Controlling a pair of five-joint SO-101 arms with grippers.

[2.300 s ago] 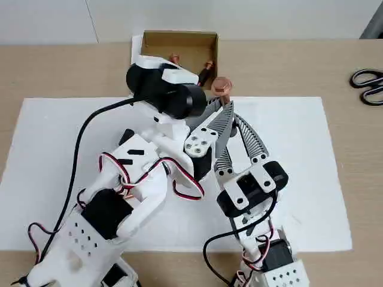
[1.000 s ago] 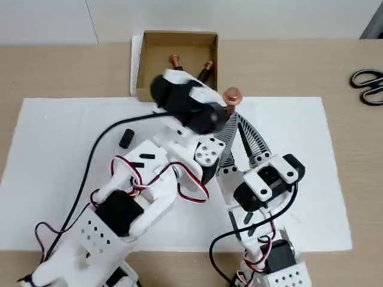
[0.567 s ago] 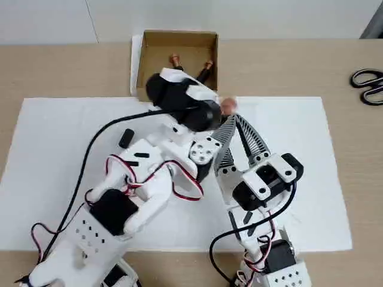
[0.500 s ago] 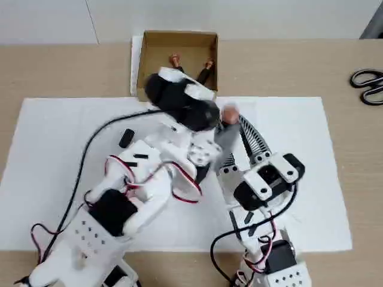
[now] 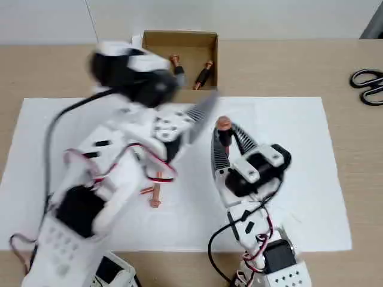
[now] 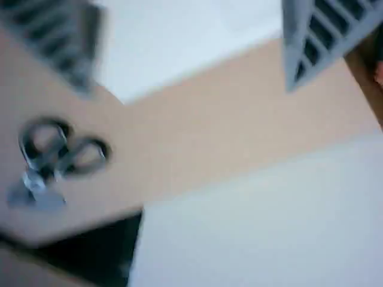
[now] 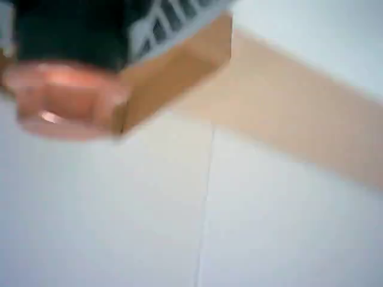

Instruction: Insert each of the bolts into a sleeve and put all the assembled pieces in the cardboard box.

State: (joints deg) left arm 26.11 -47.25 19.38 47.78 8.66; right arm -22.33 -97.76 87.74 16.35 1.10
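Table: a light wooden tabletop (image 5: 287, 66) lies under everything.
Sheet: a wide white paper sheet (image 5: 299, 137) is spread on it, under both my arms.
Left gripper: my left gripper (image 6: 188, 86) is released. Its grey ribbed fingers (image 6: 311, 42) are spread wide with nothing between them. It hangs near the sheet's far edge.
Right gripper: my right gripper (image 5: 223, 133) is clenched on the copper-and-black assembled piece (image 5: 223, 124). The bolt head points up, above the sheet, short of the box and apart from it.
Box: the brown open cardboard box (image 5: 179, 37) sits at the sheet's far edge, with two copper-and-black sleeved bolts (image 5: 203, 75) lying inside.
Scissors: dark-handled scissors (image 5: 356, 78) lie at the table's right, well apart.
Loose bolt: a bare copper bolt (image 5: 154, 196) lies flat on the sheet beside my left arm, well apart from both grippers.
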